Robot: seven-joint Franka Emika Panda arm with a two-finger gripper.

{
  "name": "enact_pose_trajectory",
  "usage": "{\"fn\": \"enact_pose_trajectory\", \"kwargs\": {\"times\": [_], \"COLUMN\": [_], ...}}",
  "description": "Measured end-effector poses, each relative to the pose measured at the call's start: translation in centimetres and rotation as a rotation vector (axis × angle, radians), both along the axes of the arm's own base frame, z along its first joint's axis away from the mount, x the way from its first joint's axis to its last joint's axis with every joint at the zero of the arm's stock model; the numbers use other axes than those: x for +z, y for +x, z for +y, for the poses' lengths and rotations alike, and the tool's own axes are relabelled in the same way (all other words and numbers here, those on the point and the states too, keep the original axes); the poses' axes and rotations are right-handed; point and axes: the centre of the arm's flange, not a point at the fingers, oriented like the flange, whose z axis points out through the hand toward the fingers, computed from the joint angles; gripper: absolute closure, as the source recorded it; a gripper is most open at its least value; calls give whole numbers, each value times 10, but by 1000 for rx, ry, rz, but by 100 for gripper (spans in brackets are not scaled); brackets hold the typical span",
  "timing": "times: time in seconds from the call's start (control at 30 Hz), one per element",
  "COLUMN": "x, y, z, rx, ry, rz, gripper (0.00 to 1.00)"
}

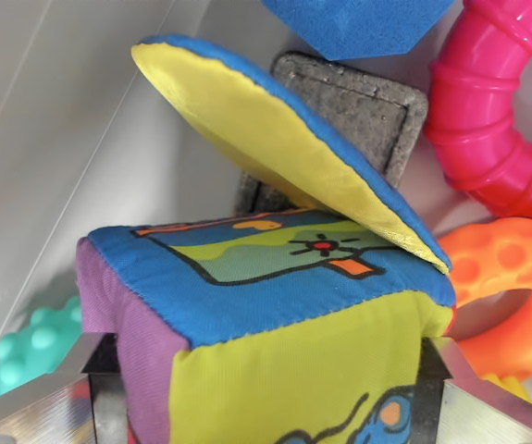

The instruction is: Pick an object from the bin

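The two metal fingers pinch a soft fabric cube from opposite sides, so its cloth faces bulge between them. Its yellow flap hangs open above. The cube sits high in the bin, seemingly lifted above a pink ring, orange ring, grey block and teal knobbly toy.

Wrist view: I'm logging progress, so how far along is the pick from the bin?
Done: the claw brackets the fabric cube, metal fingers against both sides. In hand: the squeeze looks set, though the cube's base is hidden. Left: lifting it clear of the pink ring, orange ring and bin wall.
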Motion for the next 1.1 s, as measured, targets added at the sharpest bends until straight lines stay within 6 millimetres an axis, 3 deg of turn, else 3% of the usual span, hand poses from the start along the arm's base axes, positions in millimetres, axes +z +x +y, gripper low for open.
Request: {"fn": "enact_pose_trajectory", "kwargs": {"times": [0.6, 1.1], "x": [3, 34], "y": [0, 1], "z": [0, 0], "rx": [0, 0], "ry": [1, 2], "rz": [-2, -4], "gripper": [100, 100]}}
